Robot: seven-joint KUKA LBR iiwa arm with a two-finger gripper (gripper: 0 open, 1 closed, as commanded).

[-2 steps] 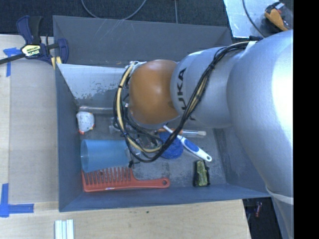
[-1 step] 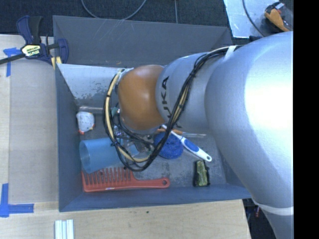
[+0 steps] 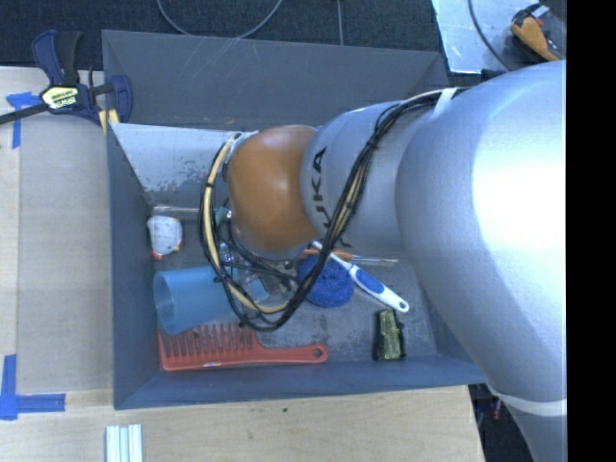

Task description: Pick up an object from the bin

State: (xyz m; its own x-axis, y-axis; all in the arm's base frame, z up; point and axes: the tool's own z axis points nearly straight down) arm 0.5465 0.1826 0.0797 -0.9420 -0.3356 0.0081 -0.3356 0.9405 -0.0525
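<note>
Gripper (image 3: pixel 252 279) is low in the bin (image 3: pixel 130 258), tucked under the orange wrist cover (image 3: pixel 269 186) and its cables (image 3: pixel 217 239). Open or closed, can't tell; the cover hides it.

Nearest thing is the light-blue plastic cup (image 3: pixel 188 298), apparently on its side at the left of the floor, right edge just beside the gripper. Red comb (image 3: pixel 241 354) lies along the front wall just below, and a blue round scrubber (image 3: pixel 329 282) sits on the other side with a blue-and-white toothbrush (image 3: pixel 373 289) across it. Not clear any of them is actually being grasped.

If the cup is the target, my read is:
- light, thin-walled, smooth — likely to slip or roll away under a side push
- stiff enough, but the wall may flex if squeezed across the full body
- best hold is a pinch on the wall at the open rim, not the barrel

Comb is the fallback — flat, rigid, take it by the spine, though it sits tight against the wall.
</note>
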